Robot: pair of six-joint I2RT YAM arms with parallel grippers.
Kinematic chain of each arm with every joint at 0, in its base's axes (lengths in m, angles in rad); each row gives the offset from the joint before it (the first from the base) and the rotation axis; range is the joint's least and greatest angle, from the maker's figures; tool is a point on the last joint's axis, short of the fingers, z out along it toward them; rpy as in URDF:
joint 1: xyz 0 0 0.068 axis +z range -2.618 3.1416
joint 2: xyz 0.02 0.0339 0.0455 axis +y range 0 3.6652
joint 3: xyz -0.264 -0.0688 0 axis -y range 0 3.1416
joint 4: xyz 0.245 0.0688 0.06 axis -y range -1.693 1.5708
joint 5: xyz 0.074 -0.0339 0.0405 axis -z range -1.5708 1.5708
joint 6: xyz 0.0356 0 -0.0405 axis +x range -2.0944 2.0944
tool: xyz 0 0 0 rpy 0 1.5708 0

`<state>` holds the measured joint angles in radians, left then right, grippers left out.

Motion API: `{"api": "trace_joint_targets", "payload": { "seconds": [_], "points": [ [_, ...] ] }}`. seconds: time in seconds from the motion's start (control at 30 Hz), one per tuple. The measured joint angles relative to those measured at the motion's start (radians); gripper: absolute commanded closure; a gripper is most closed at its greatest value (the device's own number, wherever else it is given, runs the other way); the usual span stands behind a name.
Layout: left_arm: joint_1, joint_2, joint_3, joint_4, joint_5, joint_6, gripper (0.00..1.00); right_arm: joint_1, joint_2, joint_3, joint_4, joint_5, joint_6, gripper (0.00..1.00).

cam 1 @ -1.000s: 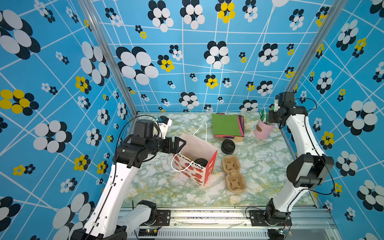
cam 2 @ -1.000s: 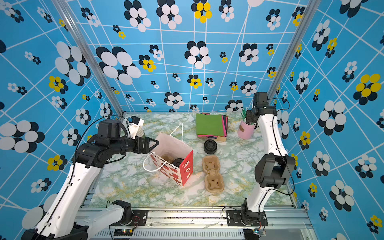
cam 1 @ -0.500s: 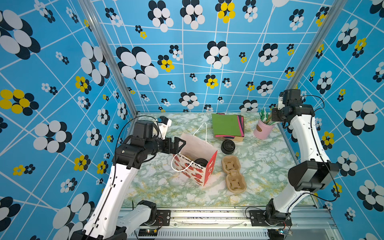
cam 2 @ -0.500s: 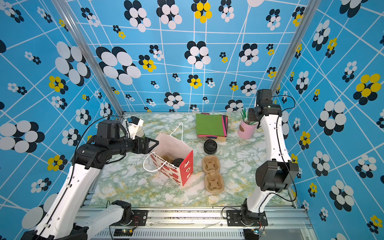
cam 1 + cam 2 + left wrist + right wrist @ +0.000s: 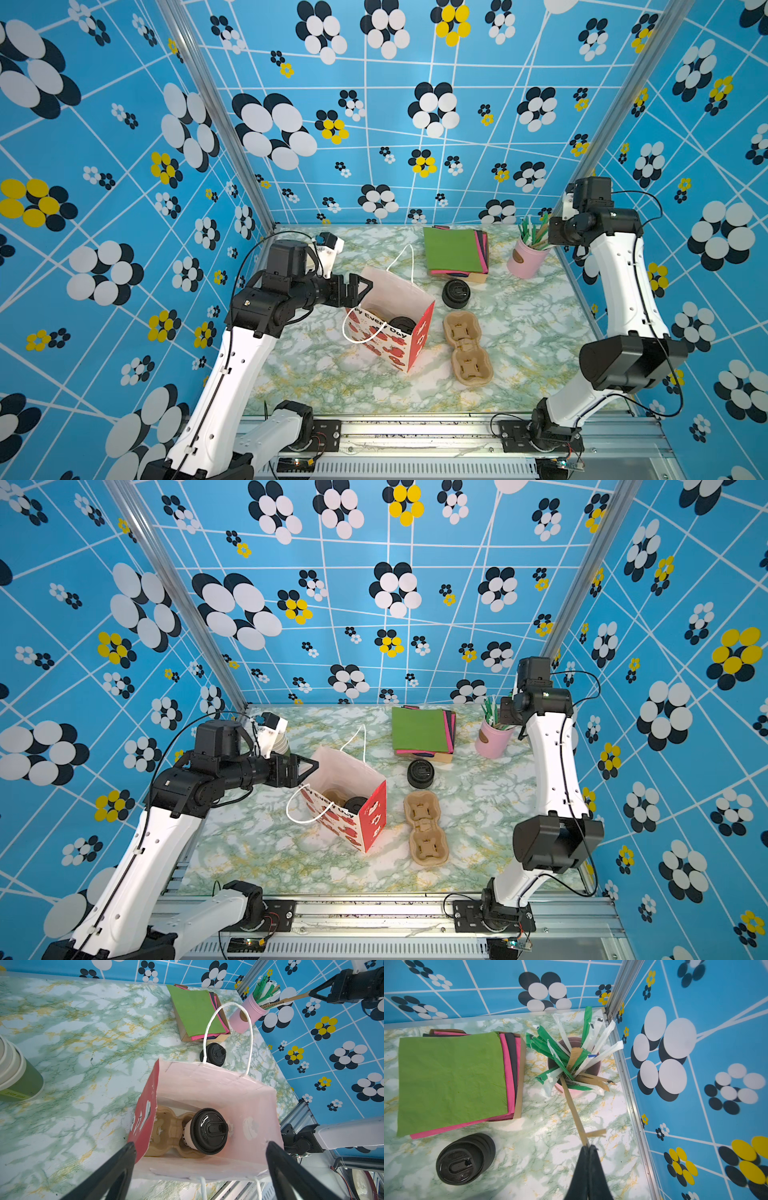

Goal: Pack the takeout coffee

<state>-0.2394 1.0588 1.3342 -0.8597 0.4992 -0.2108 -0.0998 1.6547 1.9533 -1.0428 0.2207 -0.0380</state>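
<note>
Takeout coffee (image 5: 207, 1131) sits in carrier (image 5: 166, 1132) inside paper bag (image 5: 207, 1084), mid tabletop (image 5: 311, 365). Left fingers (image 5: 126, 1153) released wide at bag's left rim. Right fingers (image 5: 584, 1169) clenched on brown wrapped stirrer (image 5: 572, 1105), far right. Pulling it may snag packets (image 5: 550, 1047) and tip pink cup (image 5: 243, 1020).

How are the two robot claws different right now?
The left gripper stands wide open at the paper bag's mouth, holding nothing. The right gripper is shut on a brown stick reaching into the pink cup. Both are black.
</note>
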Motion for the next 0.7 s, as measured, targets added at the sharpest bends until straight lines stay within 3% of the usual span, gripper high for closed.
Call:
{"api": "trace_joint_targets", "payload": {
  "seconds": [0.27,0.7],
  "points": [
    [0.0,0.006,0.0,0.0,0.003,-0.007,0.01,0.0,-0.109,0.047,-0.03,0.033,0.002,1.0],
    [0.0,0.006,0.0,0.0,0.003,-0.014,0.01,0.0,-0.153,0.135,-0.098,0.0,0.031,1.0]
  ]
}}
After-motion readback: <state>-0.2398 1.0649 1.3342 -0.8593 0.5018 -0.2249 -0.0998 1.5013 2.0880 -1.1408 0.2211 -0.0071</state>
